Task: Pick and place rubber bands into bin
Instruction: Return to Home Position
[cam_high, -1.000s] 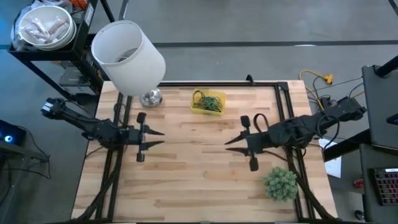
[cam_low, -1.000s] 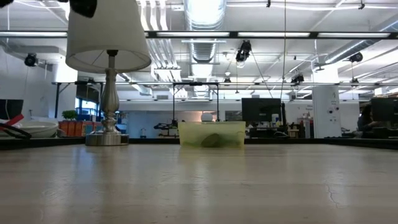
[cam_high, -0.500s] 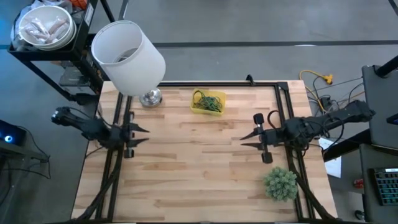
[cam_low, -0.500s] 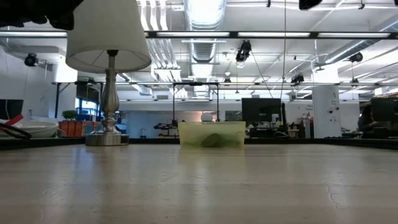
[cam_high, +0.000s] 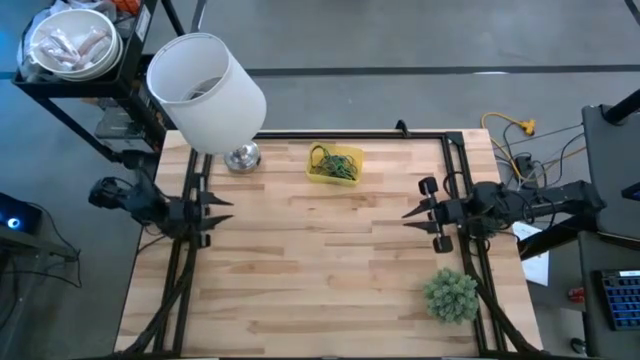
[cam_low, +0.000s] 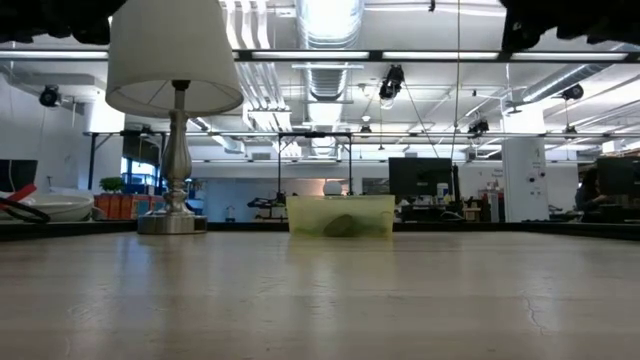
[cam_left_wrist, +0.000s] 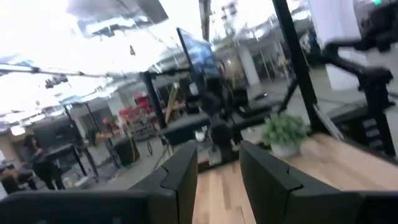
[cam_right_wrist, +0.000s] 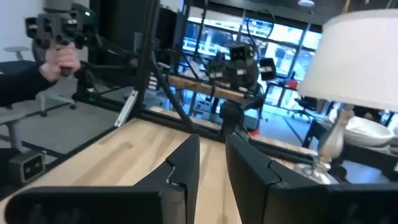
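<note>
My left gripper (cam_high: 222, 211) hangs over the left side of the table (cam_high: 320, 260), fingers apart with nothing between them. My right gripper (cam_high: 410, 214) hangs over the right side, beyond the plant (cam_high: 450, 295). Its fingers stand a narrow gap apart, holding nothing. The bin (cam_high: 356, 153) sits at the far middle, right of the lamp (cam_high: 205, 90) and well apart from both grippers. The rubber bands (cam_high: 335, 166) lie tangled inside it.
</note>
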